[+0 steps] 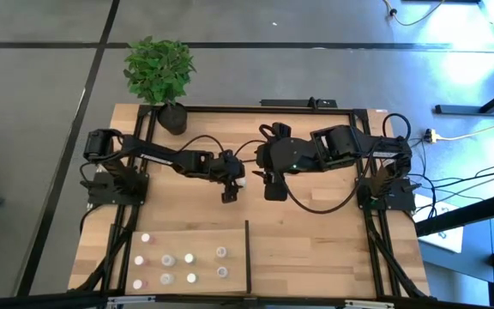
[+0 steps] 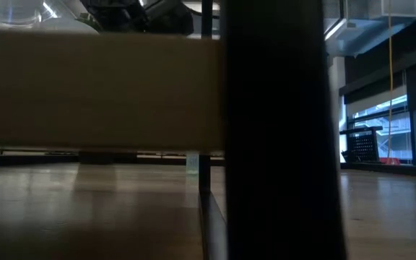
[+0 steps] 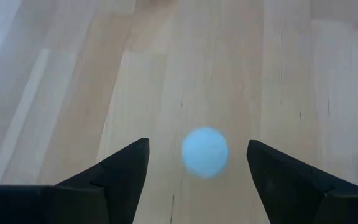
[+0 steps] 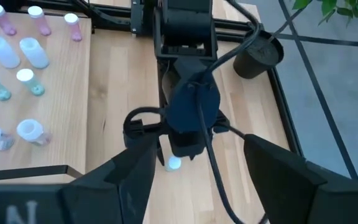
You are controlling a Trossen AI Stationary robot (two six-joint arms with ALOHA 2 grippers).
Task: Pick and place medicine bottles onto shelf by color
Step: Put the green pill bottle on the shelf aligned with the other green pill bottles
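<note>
With the left tool (image 1: 231, 190) spread around a small white-capped round medicine bottle (image 3: 204, 152) at centre frame on the bench, far from the light-wood shelf (image 1: 230, 279) at lower left, an off-centre closure could topple it.

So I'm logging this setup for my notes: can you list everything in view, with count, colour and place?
medicine bottles on the shelf: about nine, pink, teal or whitish with white tops, in the left compartment.
medicine bottle: one, white top, on the bare tabletop mid-table, between the left fingers.
shelf: one, light wood with black rails and divider, at the table's near edge.
plant pot: one, black with a green plant, far left corner of the table.
tabletop: one, narrow-planked wood.
left gripper: black, open, straddling the single bottle at mid-table.
right gripper: black, open, beside the left one, holding nothing.
</note>
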